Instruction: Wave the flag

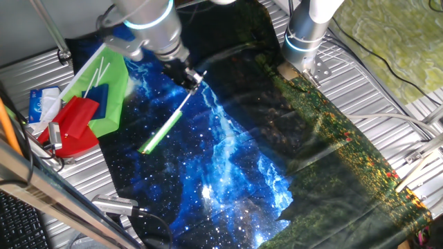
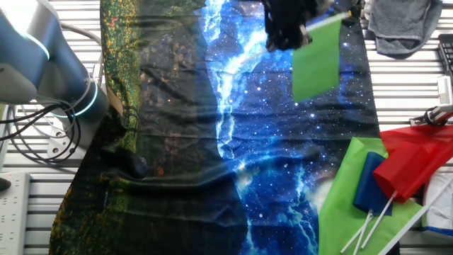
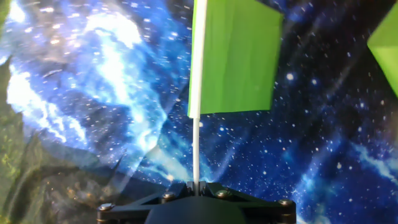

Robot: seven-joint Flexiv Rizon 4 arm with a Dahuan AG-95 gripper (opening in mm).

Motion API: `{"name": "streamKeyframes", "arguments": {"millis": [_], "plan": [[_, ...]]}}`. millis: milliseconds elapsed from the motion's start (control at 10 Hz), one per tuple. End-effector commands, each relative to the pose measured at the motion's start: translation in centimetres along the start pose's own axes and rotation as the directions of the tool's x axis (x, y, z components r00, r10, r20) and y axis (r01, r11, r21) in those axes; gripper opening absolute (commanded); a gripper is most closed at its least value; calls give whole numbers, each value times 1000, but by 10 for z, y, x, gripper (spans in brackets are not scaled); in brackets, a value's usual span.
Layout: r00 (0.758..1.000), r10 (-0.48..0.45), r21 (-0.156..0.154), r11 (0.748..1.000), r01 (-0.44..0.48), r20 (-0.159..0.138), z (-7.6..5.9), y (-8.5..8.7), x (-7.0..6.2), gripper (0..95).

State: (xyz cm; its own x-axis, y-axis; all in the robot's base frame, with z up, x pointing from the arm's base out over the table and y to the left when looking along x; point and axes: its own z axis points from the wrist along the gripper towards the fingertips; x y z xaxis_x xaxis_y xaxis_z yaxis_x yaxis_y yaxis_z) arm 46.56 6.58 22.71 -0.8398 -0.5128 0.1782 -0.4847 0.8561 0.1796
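The flag (image 3: 239,59) is a small bright-green cloth on a thin white stick. My gripper (image 3: 196,185) is shut on the bottom of the stick and holds the flag in the air above the starry blue cloth (image 3: 323,162). In one fixed view the flag (image 1: 160,129) slants down and left from the gripper (image 1: 192,78). In the other fixed view the flag (image 2: 316,62) hangs just right of the gripper (image 2: 287,32), near the top.
A pile of flags lies at the cloth's edge: a larger green flag (image 1: 114,104) with white sticks, a red flag (image 1: 76,123) and a blue one (image 1: 100,97). My own arm's base (image 1: 304,41) stands at the table's far side. Cables run beside it.
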Motion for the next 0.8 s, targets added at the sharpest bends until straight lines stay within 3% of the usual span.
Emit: {"name": "streamKeyframes", "arguments": {"millis": [100, 300, 800], "plan": [[906, -410, -48, 908, 416, 99, 3, 5, -11, 0], [918, -387, -52, 918, 392, 91, 7, 28, -18, 0], [962, -263, -73, 960, 269, 79, 9, 114, -18, 0]]}}
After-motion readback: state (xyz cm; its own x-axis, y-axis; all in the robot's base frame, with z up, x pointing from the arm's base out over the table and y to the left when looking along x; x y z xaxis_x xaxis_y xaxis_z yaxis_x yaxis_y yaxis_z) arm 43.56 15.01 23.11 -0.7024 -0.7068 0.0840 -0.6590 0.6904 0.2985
